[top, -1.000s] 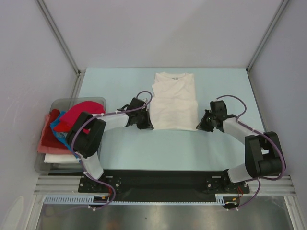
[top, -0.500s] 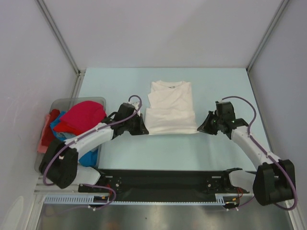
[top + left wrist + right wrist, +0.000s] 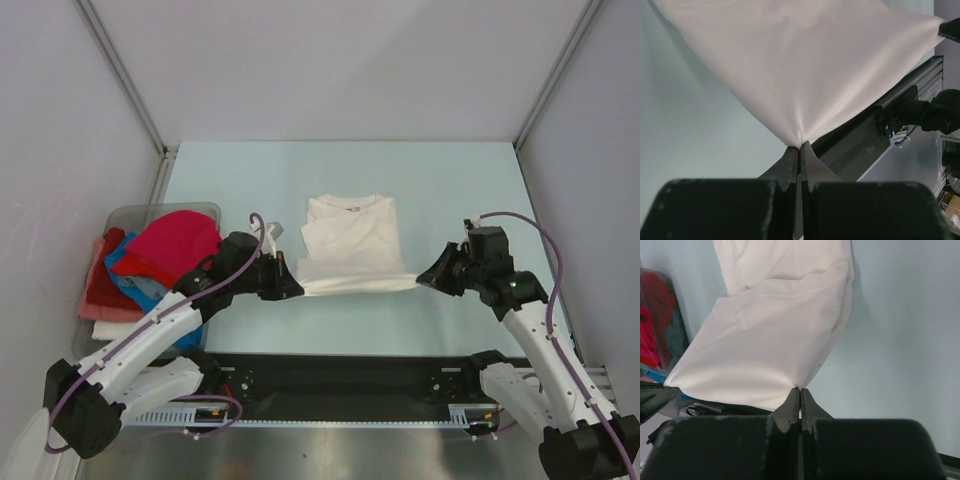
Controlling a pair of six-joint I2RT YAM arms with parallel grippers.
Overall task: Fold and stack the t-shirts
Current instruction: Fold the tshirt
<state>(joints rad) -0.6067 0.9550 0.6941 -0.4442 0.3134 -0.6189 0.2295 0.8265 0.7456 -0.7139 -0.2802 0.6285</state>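
Observation:
A white t-shirt (image 3: 350, 240) lies on the pale blue table, collar away from me, its near hem lifted and stretched taut between both grippers. My left gripper (image 3: 293, 287) is shut on the hem's left corner; the left wrist view shows the cloth (image 3: 805, 65) fanning out from the closed fingertips (image 3: 791, 155). My right gripper (image 3: 422, 277) is shut on the right corner; in the right wrist view the shirt (image 3: 775, 345) spreads from its closed tips (image 3: 794, 399). Magenta-red (image 3: 172, 243), blue (image 3: 125, 262) and pink shirts lie heaped in the bin at left.
A clear grey plastic bin (image 3: 125, 213) stands at the table's left edge, beside my left arm. The black base rail (image 3: 340, 375) runs along the near edge. Grey walls close in the table on three sides.
Both grippers have pulled the shirt's near hem toward me and raised it. The shirt has slid nearer and left, and the arms have stretched out.

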